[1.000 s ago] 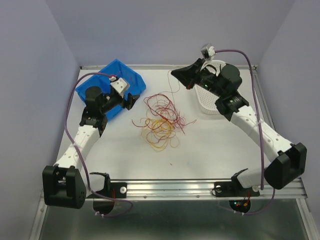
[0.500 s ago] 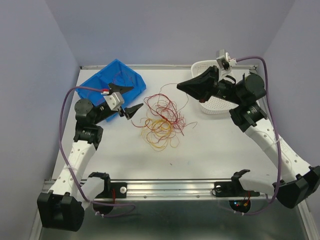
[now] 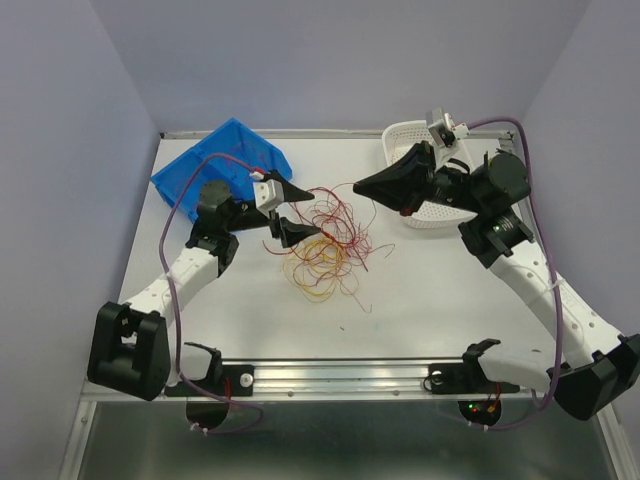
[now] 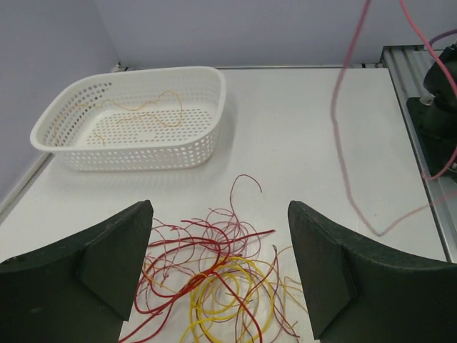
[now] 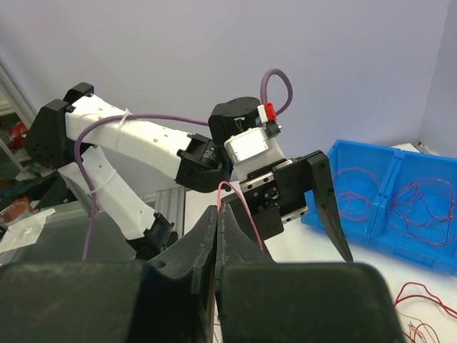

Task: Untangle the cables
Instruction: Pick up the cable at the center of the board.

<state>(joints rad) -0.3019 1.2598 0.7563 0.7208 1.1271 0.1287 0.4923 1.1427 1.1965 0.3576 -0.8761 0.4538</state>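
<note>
Red and yellow cables sprawl in a heap on the table, just ahead of the left gripper — the nearer arm, w/ jaws spread wide. The right gripper, jaws pinched together on one red strand, hangs at the heap's far-right edge. Heap has no clear long axis — no legible labels or txt.

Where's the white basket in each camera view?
Top external: white basket at upper right, partly hidden by the right arm.
Left wrist: upper left, fully visible, thin strands inside.
Right wrist: not in it.
Shared landmark: cable pile, centre in top external, bottom centre in left wrist, bottom-right corner in right wrist.
</note>
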